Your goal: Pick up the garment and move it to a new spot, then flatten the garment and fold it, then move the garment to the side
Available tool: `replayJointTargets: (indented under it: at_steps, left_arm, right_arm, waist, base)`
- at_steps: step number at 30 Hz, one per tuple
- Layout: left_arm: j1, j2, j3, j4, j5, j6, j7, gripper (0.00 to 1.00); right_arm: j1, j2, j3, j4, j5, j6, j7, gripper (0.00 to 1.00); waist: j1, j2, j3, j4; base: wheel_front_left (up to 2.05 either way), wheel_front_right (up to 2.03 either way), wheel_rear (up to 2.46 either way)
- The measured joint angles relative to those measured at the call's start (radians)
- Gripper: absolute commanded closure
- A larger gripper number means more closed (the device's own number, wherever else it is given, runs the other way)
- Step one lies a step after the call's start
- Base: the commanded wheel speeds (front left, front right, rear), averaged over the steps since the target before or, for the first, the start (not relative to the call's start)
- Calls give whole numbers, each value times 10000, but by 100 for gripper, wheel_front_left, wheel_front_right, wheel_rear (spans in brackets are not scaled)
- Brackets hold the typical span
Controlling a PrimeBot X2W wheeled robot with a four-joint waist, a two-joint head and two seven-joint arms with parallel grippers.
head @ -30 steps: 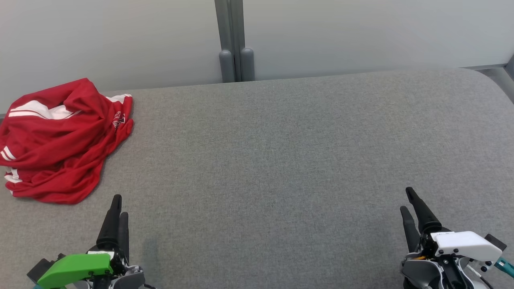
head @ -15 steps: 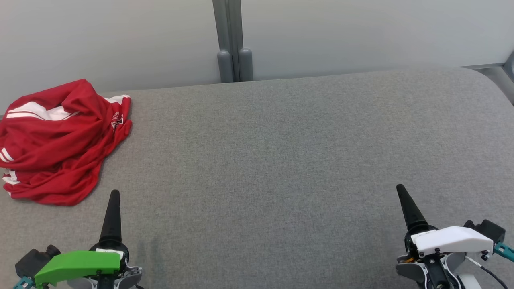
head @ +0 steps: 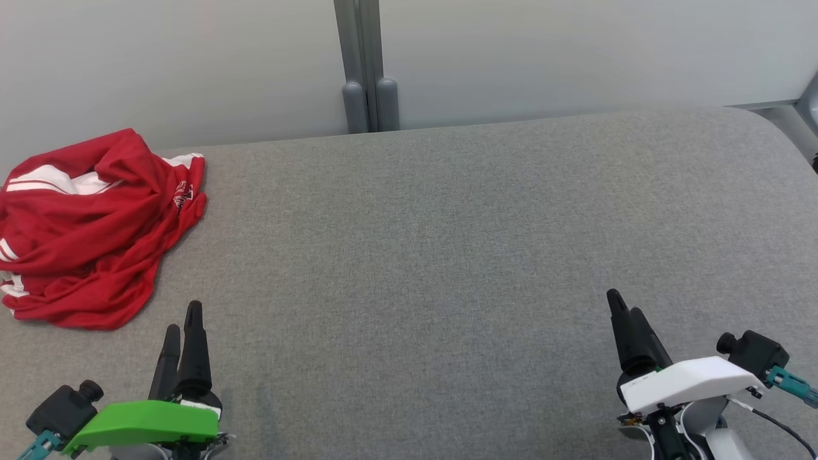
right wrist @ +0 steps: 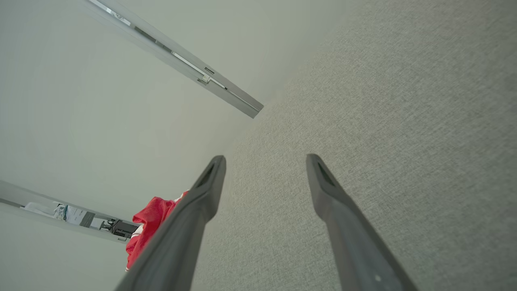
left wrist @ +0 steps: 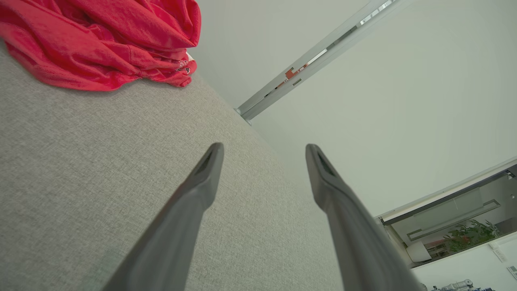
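A grey fabric tabletop (head: 447,255) with a rounded far right corner meets a pale wall (head: 575,51); a grey post (head: 361,57) stands upright against the wall.

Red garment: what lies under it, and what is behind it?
The crumpled red garment lies on the grey padded surface; a pale wall stands behind. Whatever its folds cover cannot be seen.

- No words, numbers or brand names can be read.
- The red garment (head: 83,243) bears a small pale print (head: 181,194), too small to make out.
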Motion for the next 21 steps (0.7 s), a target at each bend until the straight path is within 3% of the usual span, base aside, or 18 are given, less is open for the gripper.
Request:
replayJointTargets:
  at_steps: [21]
  left_arm:
    - [288, 12, -518, -658, 2899, 238, -677, 0]
  right_arm:
    - [81, -13, 648, -286, -2978, 2, -663, 0]
  waist:
    - [0, 0, -3, -69]
  base:
    - [0, 0, 0]
